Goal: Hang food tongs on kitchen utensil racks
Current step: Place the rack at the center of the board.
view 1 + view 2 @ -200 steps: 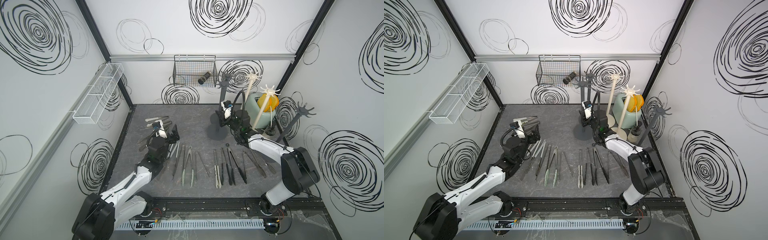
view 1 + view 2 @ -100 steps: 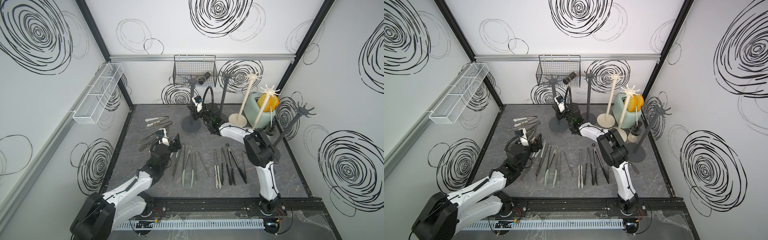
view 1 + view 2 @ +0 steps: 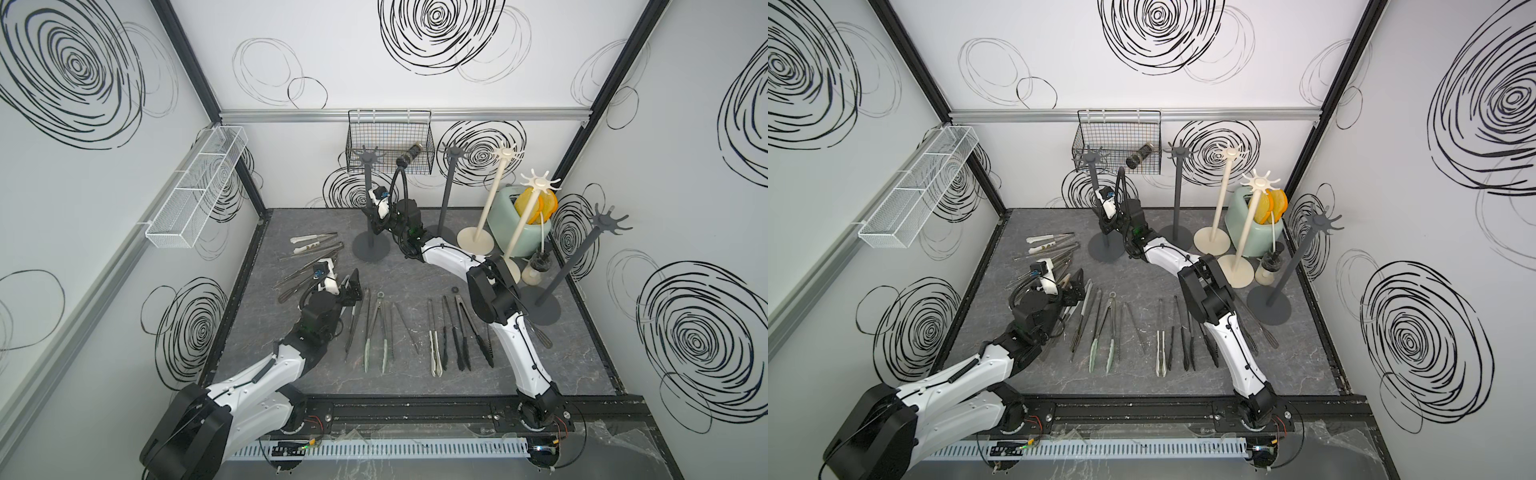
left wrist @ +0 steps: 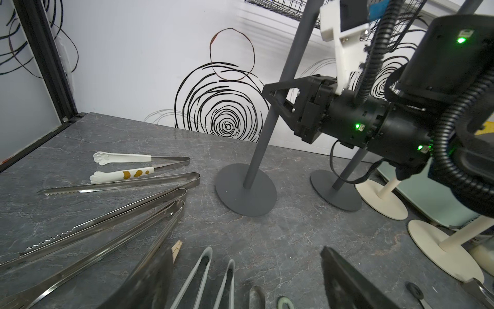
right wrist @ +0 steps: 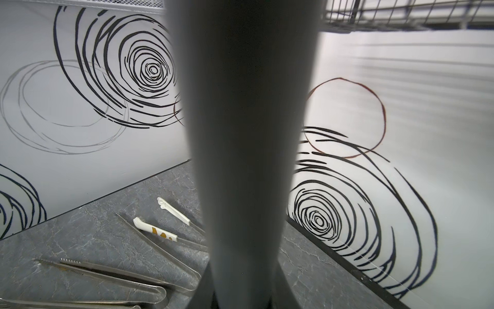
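Since a second before, the dark grey rack was shifted leftward along the back of the table in the right gripper, and the left gripper was moved a little toward the front row of food tongs. In both top views the right gripper was seen clamped low on that rack's pole. The grip was confirmed in the left wrist view, where the jaws were narrowed around the pole. In the right wrist view the pole was pressed close and filled the centre. The rack's disc base was seen flat on the table, left of the second dark grey rack. Two cream racks were stood further right, and another dark grey rack near the right wall. The left gripper was held wide apart with nothing between its fingers, well above the left end of the tongs row. All tongs were laid on the table. A row was spread across the front, pale green tips among them. A looser cluster lay at back left, with white-tipped tongs and plain steel tongs.
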